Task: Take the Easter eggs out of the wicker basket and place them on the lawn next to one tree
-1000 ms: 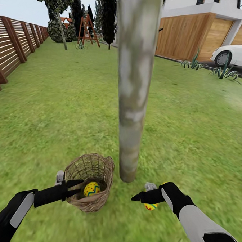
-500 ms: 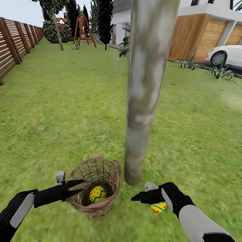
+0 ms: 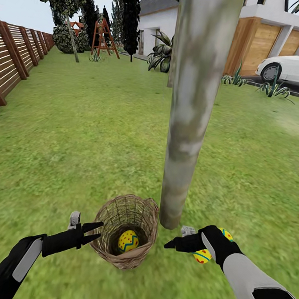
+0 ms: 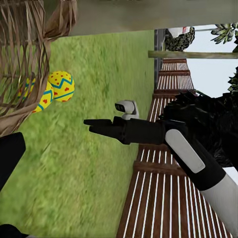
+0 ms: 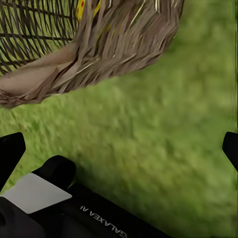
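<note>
The pale mottled tree (image 3: pixel 183 125) rises from the lawn (image 3: pixel 79 131) straight ahead. The wicker basket (image 3: pixel 125 237) stands just left of its base, holding one yellow Easter egg (image 3: pixel 128 241). Two more eggs lie on the grass right of the trunk, one (image 3: pixel 203 256) under my right wrist and one (image 3: pixel 226 234) behind it; both eggs (image 4: pixel 62 85) also appear past the basket (image 4: pixel 25 64) in the left wrist view. My left gripper (image 3: pixel 93 232) is open beside the basket's left rim. My right gripper (image 3: pixel 169 245) is open and empty between basket and eggs, its fingers (image 5: pixel 10 148) wide apart.
A brown slat fence (image 3: pixel 13 55) runs along the left. A house with wooden garage doors (image 3: pixel 259 45) and a white car (image 3: pixel 289 65) stand at the far right. Dark trees (image 3: pixel 132 19), a ladder (image 3: pixel 101 34) and a leafy plant (image 3: pixel 161 56) are far back. Open grass lies all around.
The whole view has shifted, so trunk and basket now sit further right in the picture. A second egg has come into sight behind my right wrist. Both arms keep their pose.
</note>
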Controlling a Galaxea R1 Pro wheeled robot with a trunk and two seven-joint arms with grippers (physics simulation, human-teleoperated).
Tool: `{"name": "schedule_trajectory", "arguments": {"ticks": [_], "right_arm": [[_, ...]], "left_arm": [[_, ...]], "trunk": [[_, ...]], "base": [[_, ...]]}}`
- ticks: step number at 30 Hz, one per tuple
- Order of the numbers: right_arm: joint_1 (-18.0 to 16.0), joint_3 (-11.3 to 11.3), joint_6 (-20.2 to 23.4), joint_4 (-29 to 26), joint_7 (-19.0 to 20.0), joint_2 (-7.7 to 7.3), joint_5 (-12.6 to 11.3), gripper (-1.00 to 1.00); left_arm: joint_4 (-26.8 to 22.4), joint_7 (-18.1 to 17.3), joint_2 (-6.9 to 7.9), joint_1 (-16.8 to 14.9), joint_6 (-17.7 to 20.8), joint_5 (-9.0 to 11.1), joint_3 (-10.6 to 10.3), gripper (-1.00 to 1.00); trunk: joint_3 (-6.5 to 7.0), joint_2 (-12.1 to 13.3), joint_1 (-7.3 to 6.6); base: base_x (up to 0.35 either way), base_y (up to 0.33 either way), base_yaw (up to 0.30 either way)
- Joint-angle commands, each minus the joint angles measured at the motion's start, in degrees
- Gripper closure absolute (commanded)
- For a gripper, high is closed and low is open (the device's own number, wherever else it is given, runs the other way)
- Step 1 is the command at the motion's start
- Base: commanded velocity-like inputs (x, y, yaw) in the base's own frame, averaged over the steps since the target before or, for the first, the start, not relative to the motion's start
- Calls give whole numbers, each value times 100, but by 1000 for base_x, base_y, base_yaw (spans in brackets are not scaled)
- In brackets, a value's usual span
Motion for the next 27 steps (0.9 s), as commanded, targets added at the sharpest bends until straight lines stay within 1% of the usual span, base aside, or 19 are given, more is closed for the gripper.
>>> {"name": "schedule_trajectory", "arguments": {"ticks": [1,4,5,7,8,9,10,11,12,13,14,15,17,20,21,23,27], "right_arm": [[-2,31,30,-26,25,-64,-7,-100],[-2,-8,51,-69,58,-266,-13,-100],[-2,-109,60,-80,158,-351,-7,-100],[-2,-307,70,-92,465,-464,6,-100],[-2,-383,76,-96,674,-541,11,-100],[-2,-451,135,-99,1020,-672,15,-100],[-2,-476,218,-102,1252,-759,19,-100],[-2,-499,375,-130,1607,-868,24,-100],[-2,-505,474,-179,1849,-930,25,-100],[-2,-500,593,-321,2322,-1030,27,-100],[-2,-499,609,-355,2432,-1045,27,-100],[-2,-495,641,-429,2723,-1075,32,-100],[-2,-489,644,-487,3077,-1091,35,-100],[6,-488,624,-539,3476,-1073,29,-100],[12,-487,600,-605,3793,-1054,28,-100],[16,-487,489,-693,4083,-1030,28,-100],[19,-476,409,-866,4188,-1004,28,-100]], "left_arm": [[0,-19,0,-3,23,-8,5,-100],[3,-19,0,-3,22,-8,4,-100],[4,-19,0,-3,21,-8,2,-100],[4,-19,0,-3,21,-8,0,-100],[5,-19,0,-3,21,-8,2,-100],[5,-19,0,-3,20,-8,2,-100],[5,-18,0,-3,20,-8,3,-100],[5,-14,0,-3,20,-8,1,-100],[5,-13,0,-3,20,-8,0,-100],[5,-12,-1,-3,20,-8,0,-100],[5,-11,-1,-3,20,-9,0,-100],[7,-11,-2,-3,20,-13,-1,-100],[11,-11,-6,-3,20,-15,-1,-100],[9,-11,-3,-3,20,-16,-1,-100],[12,-7,-3,-3,19,-16,0,-100],[13,-3,-8,-3,14,-17,0,-100],[14,-2,-3,-3,12,-17,-1,-100]], "trunk": [[-5,-2,-1],[-5,-2,-1],[-5,-2,-1],[-5,-2,-1],[-5,-2,-1],[-5,-2,-1],[-5,-2,-1],[-5,-2,-1],[-5,-2,-1],[-5,-2,-1],[-5,-2,-1],[-5,-2,-1],[-5,-2,-1],[-5,-2,-1],[-5,-2,-1],[-5,-2,-1],[-5,-2,-1]], "base": [[0,1,0],[0,0,0],[0,0,0],[0,0,0],[0,0,0],[0,0,0],[0,0,0],[0,0,0],[0,0,0],[0,0,0],[0,0,0],[0,0,0],[0,0,0],[0,0,0],[0,0,0],[0,0,0],[0,0,0]]}}
